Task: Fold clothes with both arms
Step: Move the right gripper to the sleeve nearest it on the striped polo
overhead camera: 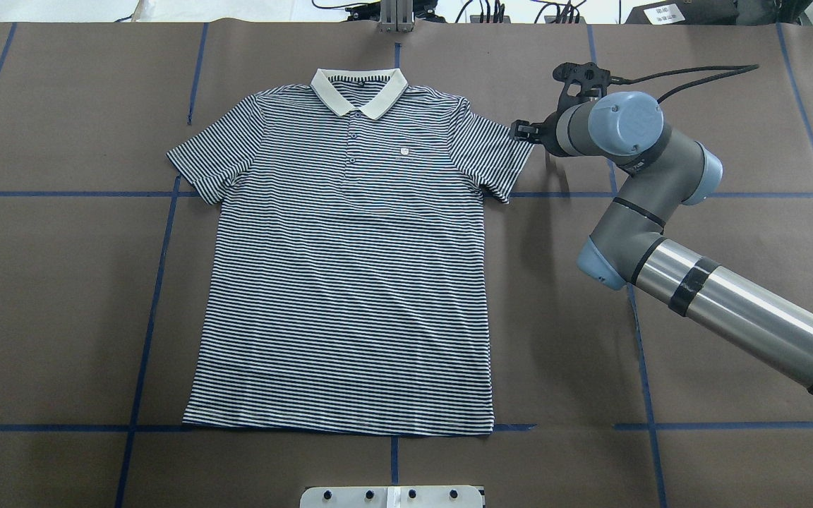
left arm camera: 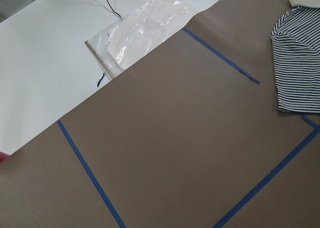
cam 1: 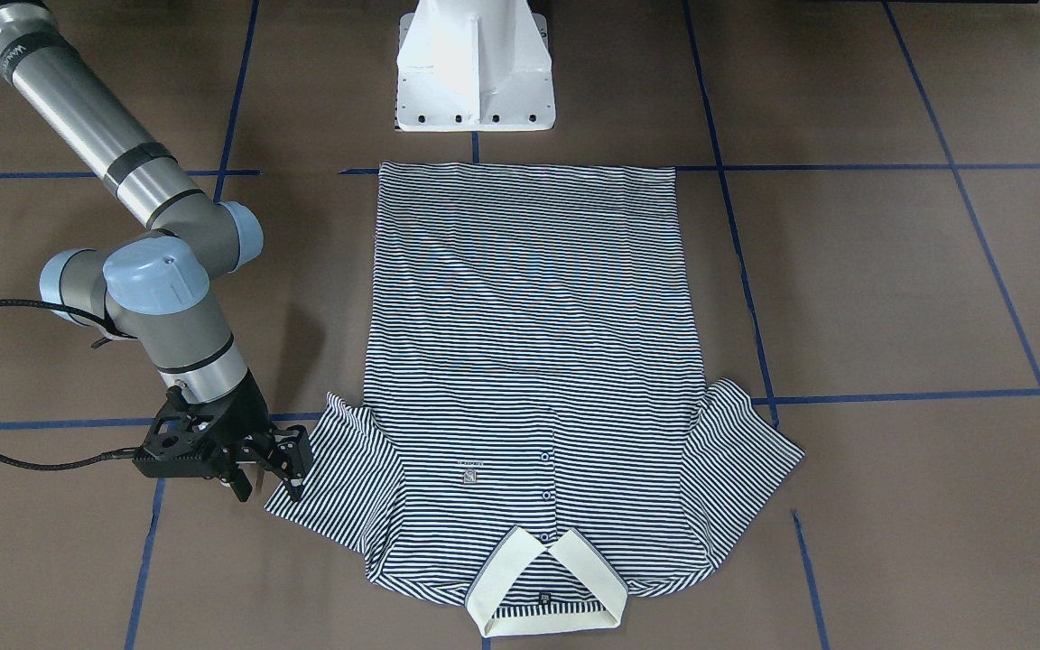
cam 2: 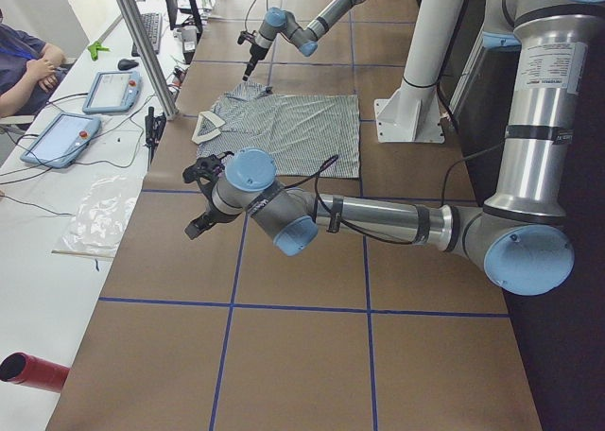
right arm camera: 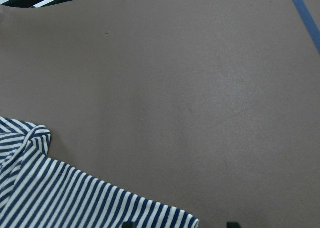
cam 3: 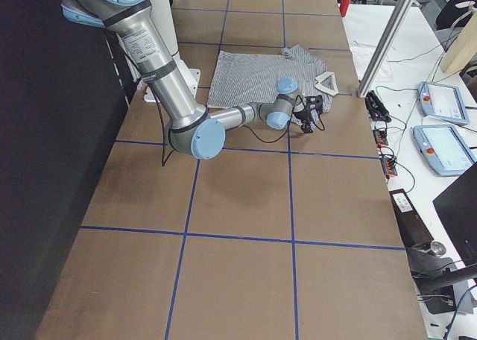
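1. The polo shirt (overhead camera: pixel 350 282) lies flat and face up in the middle of the overhead view, on the brown surface (overhead camera: pixel 731 233). Its cream collar (overhead camera: pixel 358 95) is toward the top of the frame and its hem toward the bottom, with both short sleeves spread out.
2. The right arm (overhead camera: pixel 731 303) enters from the lower right of the overhead view. The right tool (overhead camera: pixel 523 130) is at the outer edge of the sleeve (overhead camera: pixel 495 152) on the frame's right.
3. In the front-facing view this tool is at the lower left and points down, with its black fingers spread at the sleeve's hem. Whether they touch the cloth cannot be told.
4. In the right wrist view two fingertips (right arm camera: pixel 128 223) show at the bottom edge, well apart, with the striped sleeve corner between them. The tool is wide and not closed on the cloth.
5. The left tool (cam 2: pixel 195 229) shows only in the left side view, at centre left. It is over bare surface and apart from the shirt. Whether it is wide or narrow cannot be told.
6. The left wrist view shows bare surface crossed by blue tape lines (left arm camera: pixel 85 168). The shirt's other sleeve is at the upper right, and a clear plastic bag (left arm camera: pixel 142 30) lies on a white table at the top.
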`<state>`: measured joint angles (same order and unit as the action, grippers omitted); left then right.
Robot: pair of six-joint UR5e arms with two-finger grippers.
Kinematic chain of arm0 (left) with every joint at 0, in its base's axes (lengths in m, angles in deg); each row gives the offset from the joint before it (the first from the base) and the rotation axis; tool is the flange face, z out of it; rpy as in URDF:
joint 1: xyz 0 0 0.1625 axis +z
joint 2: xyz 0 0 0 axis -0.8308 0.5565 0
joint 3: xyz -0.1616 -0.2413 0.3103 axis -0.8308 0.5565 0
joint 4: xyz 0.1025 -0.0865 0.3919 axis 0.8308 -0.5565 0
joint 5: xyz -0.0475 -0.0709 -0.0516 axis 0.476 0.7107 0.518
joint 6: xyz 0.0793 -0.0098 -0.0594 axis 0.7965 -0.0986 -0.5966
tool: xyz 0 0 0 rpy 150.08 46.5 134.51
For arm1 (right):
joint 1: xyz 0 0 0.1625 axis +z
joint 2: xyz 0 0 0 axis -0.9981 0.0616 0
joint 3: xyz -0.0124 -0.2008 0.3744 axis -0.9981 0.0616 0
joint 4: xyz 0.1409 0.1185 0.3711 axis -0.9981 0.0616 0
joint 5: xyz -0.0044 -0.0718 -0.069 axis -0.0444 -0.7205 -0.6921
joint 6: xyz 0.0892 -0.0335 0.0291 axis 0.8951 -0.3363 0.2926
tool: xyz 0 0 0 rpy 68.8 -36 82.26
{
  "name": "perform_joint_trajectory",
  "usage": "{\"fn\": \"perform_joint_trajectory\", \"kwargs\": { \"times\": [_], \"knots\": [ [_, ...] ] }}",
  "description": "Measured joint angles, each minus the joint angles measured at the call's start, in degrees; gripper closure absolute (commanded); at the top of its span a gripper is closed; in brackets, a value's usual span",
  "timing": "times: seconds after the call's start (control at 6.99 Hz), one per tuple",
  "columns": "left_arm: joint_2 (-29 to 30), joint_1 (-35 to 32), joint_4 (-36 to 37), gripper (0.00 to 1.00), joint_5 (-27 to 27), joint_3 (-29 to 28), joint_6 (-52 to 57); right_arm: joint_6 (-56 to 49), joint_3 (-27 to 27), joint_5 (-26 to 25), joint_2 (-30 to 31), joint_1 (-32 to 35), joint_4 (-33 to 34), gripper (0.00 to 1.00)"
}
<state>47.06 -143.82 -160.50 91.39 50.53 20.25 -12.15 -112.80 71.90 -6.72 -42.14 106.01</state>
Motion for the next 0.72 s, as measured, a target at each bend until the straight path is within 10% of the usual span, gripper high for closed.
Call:
{"fn": "perform_joint_trajectory", "kwargs": {
  "times": [0.43, 0.72],
  "knots": [
    [-0.45, -0.05, -0.63, 0.00, 0.00, -0.04, 0.06, -0.28, 2.31, -1.22, -1.94, -0.78, 0.11, 0.34],
    [-0.65, 0.00, -0.82, 0.00, 0.00, -0.14, 0.07, -0.54, 2.43, -1.39, -1.86, -0.99, 0.16, 1.00]
  ]
}}
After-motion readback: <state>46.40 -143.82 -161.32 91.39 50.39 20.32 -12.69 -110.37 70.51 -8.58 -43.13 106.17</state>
